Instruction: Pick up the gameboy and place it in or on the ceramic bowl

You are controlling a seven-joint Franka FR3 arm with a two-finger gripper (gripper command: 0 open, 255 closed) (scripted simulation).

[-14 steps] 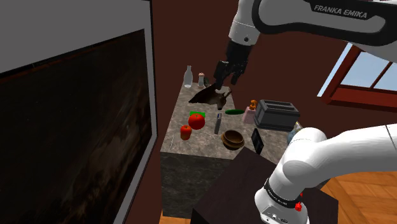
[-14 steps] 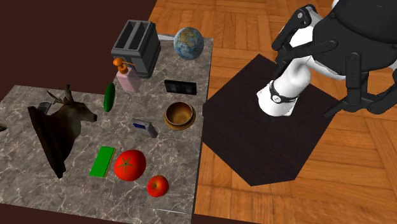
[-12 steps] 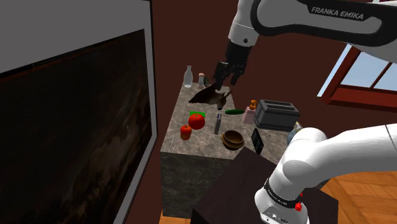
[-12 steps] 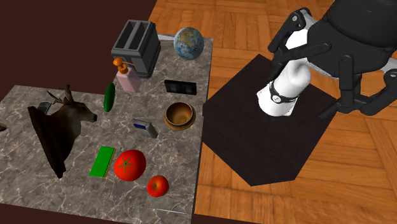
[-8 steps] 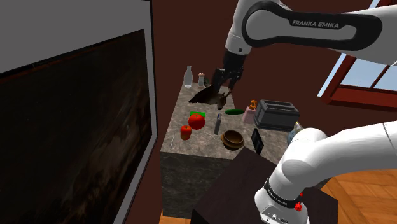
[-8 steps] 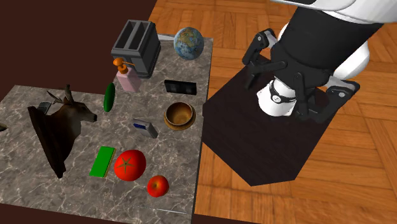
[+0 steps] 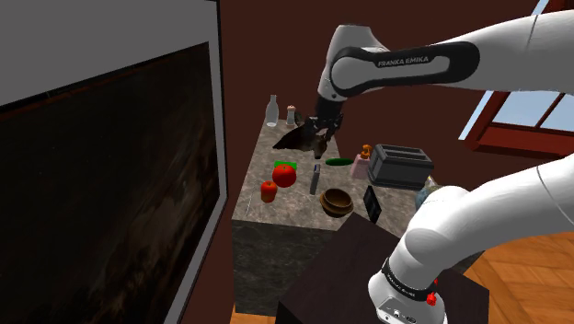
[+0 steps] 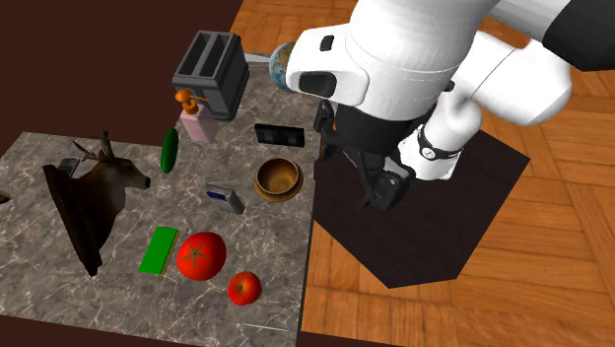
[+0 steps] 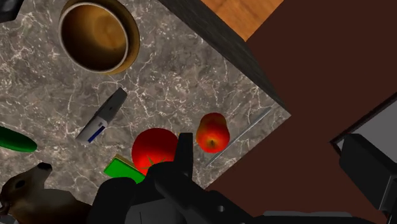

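The gameboy (image 8: 225, 197) is a small grey slab with a blue patch, lying flat on the marble counter (image 8: 39, 291) just left of the brown bowl (image 8: 278, 178). In the wrist view the gameboy (image 9: 102, 115) lies between the bowl (image 9: 98, 35) and a big tomato (image 9: 154, 147). My gripper (image 8: 384, 190) hangs high over the counter's near edge, to the right of the bowl in the second exterior view, open and holding nothing. In the shoulder view the gripper (image 7: 321, 131) is above the gameboy (image 7: 315, 178) and the bowl (image 7: 337, 202).
A mounted deer head (image 8: 89, 197), green card (image 8: 158, 249), tomato (image 8: 201, 255) and apple (image 8: 244, 288) crowd the counter's left. Cucumber (image 8: 169, 151), soap dispenser (image 8: 197, 120), toaster (image 8: 210, 71), globe (image 8: 293, 65) and a black slab (image 8: 279, 134) stand behind the bowl. The dark stand (image 8: 434, 246) adjoins the counter.
The arm has swung down and towards the counter. In the second exterior view the hand travelled from the far right to the counter's edge beside the bowl. Nothing on the counter moved.
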